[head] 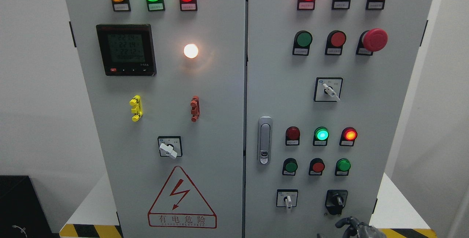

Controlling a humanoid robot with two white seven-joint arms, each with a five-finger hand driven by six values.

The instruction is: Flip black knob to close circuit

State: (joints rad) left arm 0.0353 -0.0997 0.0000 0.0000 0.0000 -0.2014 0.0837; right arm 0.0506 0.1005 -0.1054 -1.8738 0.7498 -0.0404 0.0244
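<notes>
Right hand's fingers (348,225) sit just below the black knob (336,201), apart.

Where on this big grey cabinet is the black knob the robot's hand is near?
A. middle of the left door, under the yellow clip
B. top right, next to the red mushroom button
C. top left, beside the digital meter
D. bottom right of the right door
D: the black knob sits low on the right door, just above the right hand rising from the bottom edge.
</notes>
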